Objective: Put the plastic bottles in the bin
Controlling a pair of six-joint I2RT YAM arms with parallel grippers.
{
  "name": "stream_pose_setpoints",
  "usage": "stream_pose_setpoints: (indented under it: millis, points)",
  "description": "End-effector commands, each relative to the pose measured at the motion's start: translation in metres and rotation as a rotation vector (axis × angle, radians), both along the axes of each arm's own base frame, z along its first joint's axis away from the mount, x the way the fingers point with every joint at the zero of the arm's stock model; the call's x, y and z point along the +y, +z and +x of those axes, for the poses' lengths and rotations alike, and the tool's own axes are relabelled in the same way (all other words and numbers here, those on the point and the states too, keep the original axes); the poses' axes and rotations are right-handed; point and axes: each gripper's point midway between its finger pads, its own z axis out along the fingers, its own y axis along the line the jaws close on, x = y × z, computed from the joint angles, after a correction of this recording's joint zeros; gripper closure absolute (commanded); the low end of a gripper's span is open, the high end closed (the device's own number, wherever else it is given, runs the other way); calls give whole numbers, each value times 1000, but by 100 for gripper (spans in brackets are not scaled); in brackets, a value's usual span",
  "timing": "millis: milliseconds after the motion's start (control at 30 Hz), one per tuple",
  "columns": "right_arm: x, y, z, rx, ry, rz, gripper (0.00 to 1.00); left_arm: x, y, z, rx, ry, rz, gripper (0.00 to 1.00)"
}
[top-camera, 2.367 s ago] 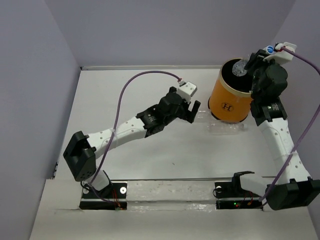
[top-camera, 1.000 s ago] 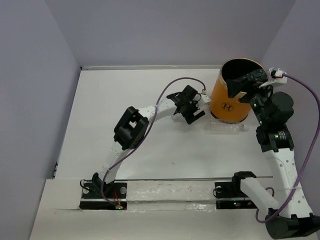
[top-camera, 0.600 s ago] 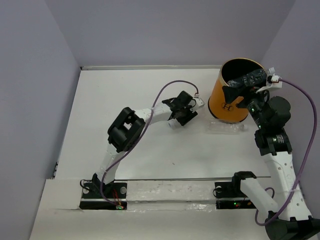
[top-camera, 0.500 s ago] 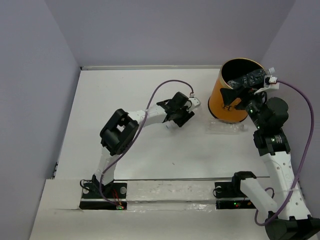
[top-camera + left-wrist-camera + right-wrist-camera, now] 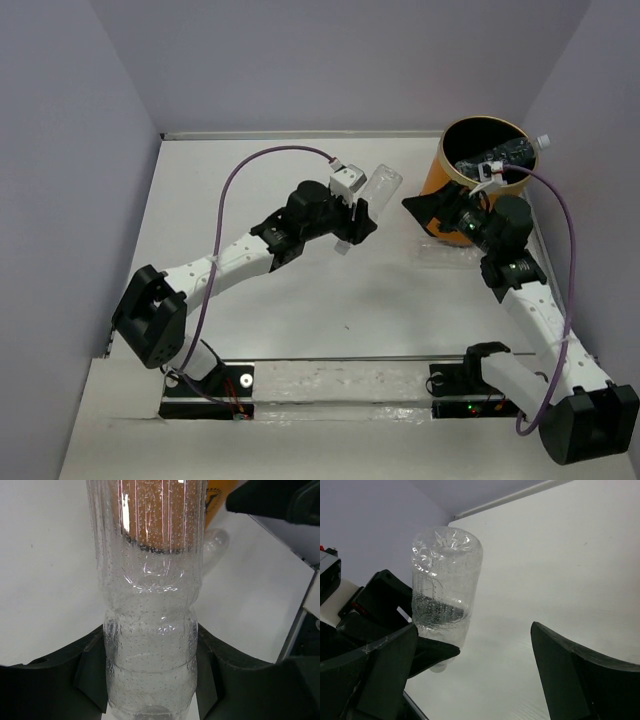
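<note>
My left gripper (image 5: 352, 212) is shut on a clear plastic bottle (image 5: 378, 187) and holds it off the table, left of the bin. In the left wrist view this bottle (image 5: 150, 605) fills the gap between both fingers (image 5: 92, 670). The orange bin (image 5: 452, 205) stands at the back right. A labelled bottle (image 5: 508, 153) lies across its mouth, its white cap over the rim. Another clear bottle (image 5: 455, 257) lies on the table in front of the bin. My right gripper (image 5: 425, 212) is open and empty, raised beside the bin, facing the held bottle (image 5: 445, 580).
Purple walls close off the white table (image 5: 250, 180) at the back and on both sides. The right gripper's finger (image 5: 270, 500) shows dark just beyond the held bottle in the left wrist view. The two grippers are close together beside the bin.
My left gripper closed on a bottle lying left of the bin and lifted it off the table. The right arm came down from over the bin's mouth to its near left side.
</note>
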Motion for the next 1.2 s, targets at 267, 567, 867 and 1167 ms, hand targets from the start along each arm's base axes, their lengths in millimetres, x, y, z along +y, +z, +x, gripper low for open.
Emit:
stream_pose_setpoints:
  millis: [267, 567, 867, 1167]
  points:
    - [65, 19, 5, -130, 234, 58, 0, -20, 48, -35, -26, -166, -171, 61]
    - [60, 33, 32, -191, 152, 49, 29, -23, 53, -56, -31, -218, -173, 55]
    - [21, 79, 48, -282, -91, -58, 75, 4, 77, -63, -22, -95, -185, 1]
    - [-100, 197, 43, -451, -706, -293, 78, 69, 105, -105, -57, -12, -203, 1]
